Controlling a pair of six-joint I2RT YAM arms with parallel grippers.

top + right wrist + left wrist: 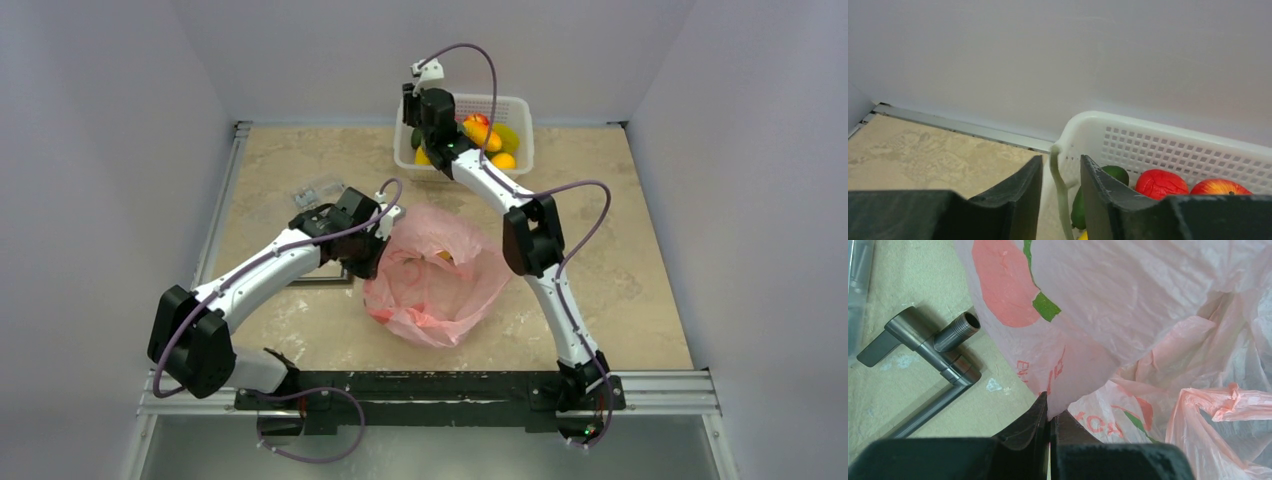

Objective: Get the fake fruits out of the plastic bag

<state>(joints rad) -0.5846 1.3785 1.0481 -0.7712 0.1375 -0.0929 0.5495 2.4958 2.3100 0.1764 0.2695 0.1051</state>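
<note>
The plastic bag (440, 290) lies crumpled at the centre of the worktop (620, 230), with its mouth open upward. The left hand (1051, 407) is clamped on a fold of the bag's film at the bag's left side, fingers pressed together. A metal pipe fitting (923, 340) lies just beside the bag. The right hand (1060, 160) hangs over the left end of the white basket (1168, 145) at the far edge, fingers apart and gripping nothing. Several fake fruits (490, 140) lie in the basket. One orange-yellow piece (443, 256) shows inside the bag.
</note>
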